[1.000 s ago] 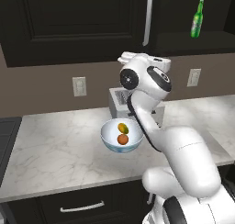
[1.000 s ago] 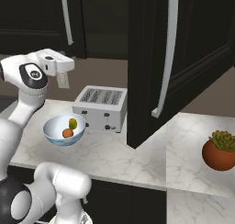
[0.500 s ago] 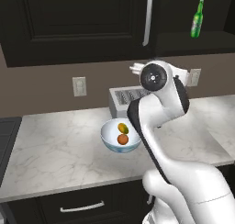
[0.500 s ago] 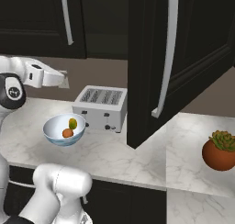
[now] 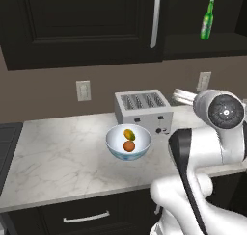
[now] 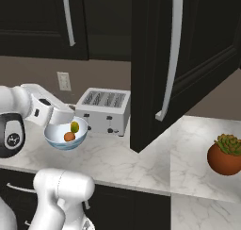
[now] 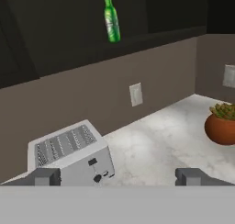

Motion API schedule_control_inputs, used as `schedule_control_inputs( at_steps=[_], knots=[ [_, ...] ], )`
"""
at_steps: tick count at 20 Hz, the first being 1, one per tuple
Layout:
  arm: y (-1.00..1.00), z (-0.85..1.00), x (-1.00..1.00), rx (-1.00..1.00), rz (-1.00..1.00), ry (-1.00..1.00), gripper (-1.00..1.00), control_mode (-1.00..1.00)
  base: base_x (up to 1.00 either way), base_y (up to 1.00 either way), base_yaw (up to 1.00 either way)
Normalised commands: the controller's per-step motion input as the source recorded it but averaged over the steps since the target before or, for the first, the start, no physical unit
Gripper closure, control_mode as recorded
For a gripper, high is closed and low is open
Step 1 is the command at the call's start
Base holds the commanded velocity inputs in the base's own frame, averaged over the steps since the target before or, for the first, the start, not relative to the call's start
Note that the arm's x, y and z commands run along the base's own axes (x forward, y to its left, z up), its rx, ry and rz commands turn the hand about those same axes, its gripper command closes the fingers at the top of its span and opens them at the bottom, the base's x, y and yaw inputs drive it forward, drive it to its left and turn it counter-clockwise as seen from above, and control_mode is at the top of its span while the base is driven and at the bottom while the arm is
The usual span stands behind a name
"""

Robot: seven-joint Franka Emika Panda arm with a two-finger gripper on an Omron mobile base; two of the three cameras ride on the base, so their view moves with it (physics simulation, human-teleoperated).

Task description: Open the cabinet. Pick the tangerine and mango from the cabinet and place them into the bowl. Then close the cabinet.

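fruit: tangerine [image 5: 129, 146] and mango [image 5: 129, 134] in bowl [image 5: 116, 148] on surface | pincer [image 7: 117, 176]: spread, empty | cabinet [image 6: 188, 59] door ajar, right of pincer, handle [image 6: 169, 54] upright | next: push shut

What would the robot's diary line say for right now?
tangerine and mango: in bowl | cabinet: door open | claw: open, empty, facing toaster | left: close cabinet

Two rear views, shared toaster [image 5: 143, 107]; hand-level forward view.
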Motion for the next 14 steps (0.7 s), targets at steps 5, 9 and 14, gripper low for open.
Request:
schedule_control_inputs(
  at_steps=[5,9,14],
  knots=[
    [-0.78,0.0,-1.0,0.14,0.09,-0.06,-1.0,-1.0,0.0,0.0,0.0],
    [-0.76,0.03,-1.0,0.16,0.05,-0.06,-1.0,-1.0,0.0,0.0,0.0],
    [-0.06,-0.01,-0.23,0.01,0.01,-0.01,-1.0,-1.0,0.0,0.0,0.0]
  ],
)
